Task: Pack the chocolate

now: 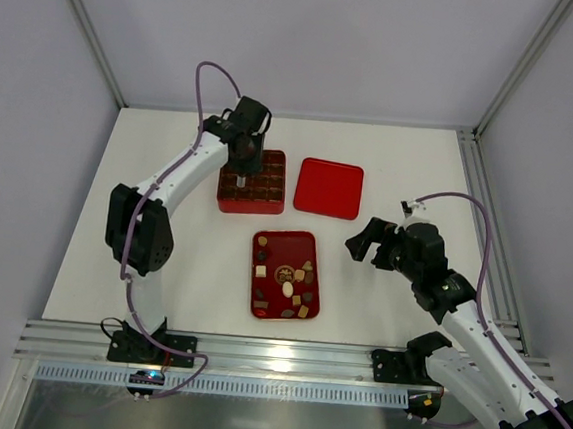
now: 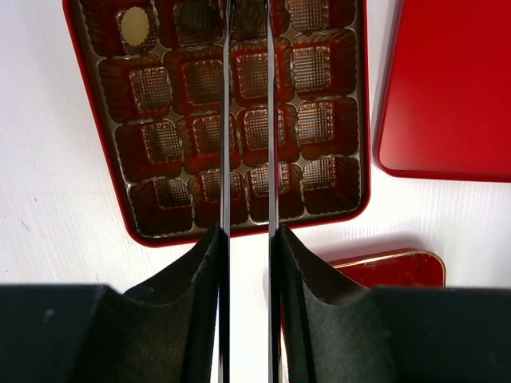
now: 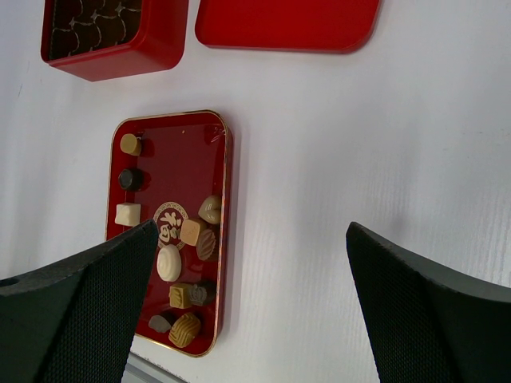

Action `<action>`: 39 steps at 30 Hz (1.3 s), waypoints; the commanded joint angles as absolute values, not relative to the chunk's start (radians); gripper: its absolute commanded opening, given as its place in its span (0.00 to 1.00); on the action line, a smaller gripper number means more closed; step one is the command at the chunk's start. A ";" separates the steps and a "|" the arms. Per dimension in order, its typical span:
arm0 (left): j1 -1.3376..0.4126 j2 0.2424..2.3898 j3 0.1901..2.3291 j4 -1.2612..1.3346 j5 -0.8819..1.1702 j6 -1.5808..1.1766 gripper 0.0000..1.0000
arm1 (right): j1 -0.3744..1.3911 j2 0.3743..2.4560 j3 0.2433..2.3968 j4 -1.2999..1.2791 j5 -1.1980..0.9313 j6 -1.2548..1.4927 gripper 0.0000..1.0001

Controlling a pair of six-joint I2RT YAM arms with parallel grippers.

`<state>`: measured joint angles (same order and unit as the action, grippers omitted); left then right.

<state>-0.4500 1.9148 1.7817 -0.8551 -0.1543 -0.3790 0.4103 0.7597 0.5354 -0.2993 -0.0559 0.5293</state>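
Observation:
Several chocolates point(image 1: 288, 289), dark, tan and cream, lie loose on the flat red tray point(image 1: 285, 236); they also show in the right wrist view point(image 3: 168, 262). One cream oval chocolate point(image 2: 134, 25) sits in the far-left compartment of the red grid box point(image 2: 96, 159). My left gripper point(image 1: 242, 171) hangs over the box's far rows. Its fingers point(image 2: 224, 120) stand a narrow gap apart and their tips are cut off at the frame's top. My right gripper point(image 1: 359, 243) is wide open and empty above bare table right of the tray point(image 3: 172, 159).
The red lid point(image 1: 329, 188) lies flat right of the box point(image 1: 268, 201), and it shows in both wrist views point(image 2: 455, 96) point(image 3: 287, 20). The tray's corner point(image 2: 391, 267) sits just near of the box. An aluminium rail point(image 1: 254, 357) runs along the table's near edge.

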 commanded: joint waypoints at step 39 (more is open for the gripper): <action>-0.820 1.178 1.160 -0.950 -0.135 -0.564 0.41 | 0.413 0.698 0.535 -0.238 -0.081 0.551 1.00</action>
